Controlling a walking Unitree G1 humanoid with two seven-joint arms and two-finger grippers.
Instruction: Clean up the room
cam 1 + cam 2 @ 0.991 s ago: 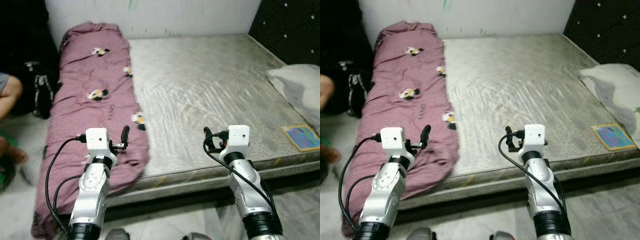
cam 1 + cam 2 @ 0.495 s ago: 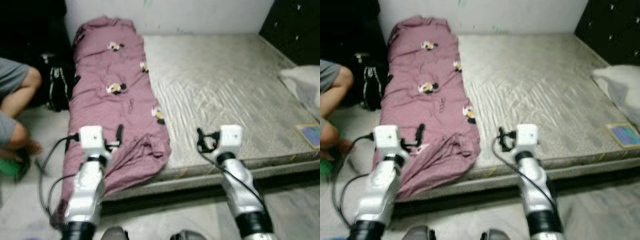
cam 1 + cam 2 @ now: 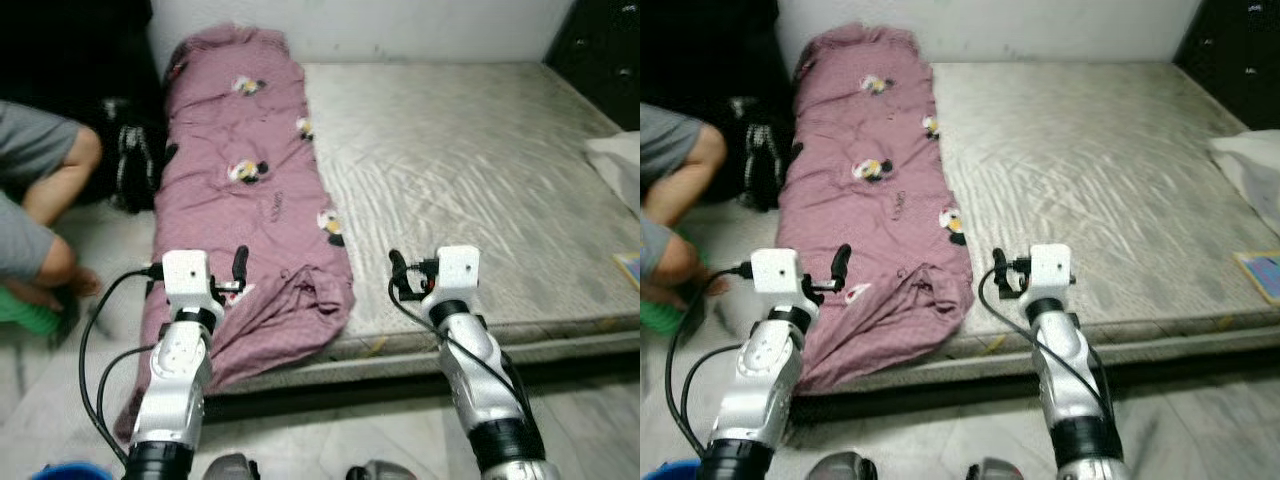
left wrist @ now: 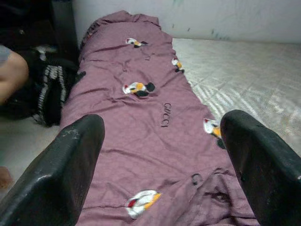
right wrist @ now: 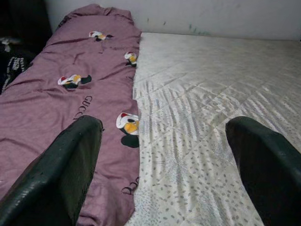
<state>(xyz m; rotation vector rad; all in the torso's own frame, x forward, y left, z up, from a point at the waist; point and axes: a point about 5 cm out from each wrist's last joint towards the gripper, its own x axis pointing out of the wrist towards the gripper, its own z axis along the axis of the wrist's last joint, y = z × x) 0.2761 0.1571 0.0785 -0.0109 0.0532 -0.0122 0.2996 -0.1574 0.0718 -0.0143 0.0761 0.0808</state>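
A mauve blanket [image 3: 255, 190] printed with cartoon figures lies lengthwise along the left side of a bare grey mattress [image 3: 470, 170], its near end rumpled and spilling over the bed's front edge toward the floor [image 3: 320, 440]. The robot stands at the foot of the bed with both arms raised. The left gripper [image 4: 160, 155] hovers over the blanket's bunched lower end, its 2 fingers [image 4: 70, 169] spread wide with nothing between them. The right gripper [image 5: 162, 160] is held above the mattress just beside the blanket's edge, fingers [image 5: 66, 169] likewise wide apart and empty.

The head views take in a person's bent knee [image 3: 70, 160] and grey shorts at the far left, a dark striped bag [image 3: 130, 170] on the floor beside the bed, a white pillow [image 3: 1250, 175] and the corner of a colourful book [image 3: 1262, 272] at the right edge, and a sliver of a blue container [image 3: 70, 470] at the bottom; its contents cannot be made out. The wrist views bring the blanket's printed lettering close enough to see.
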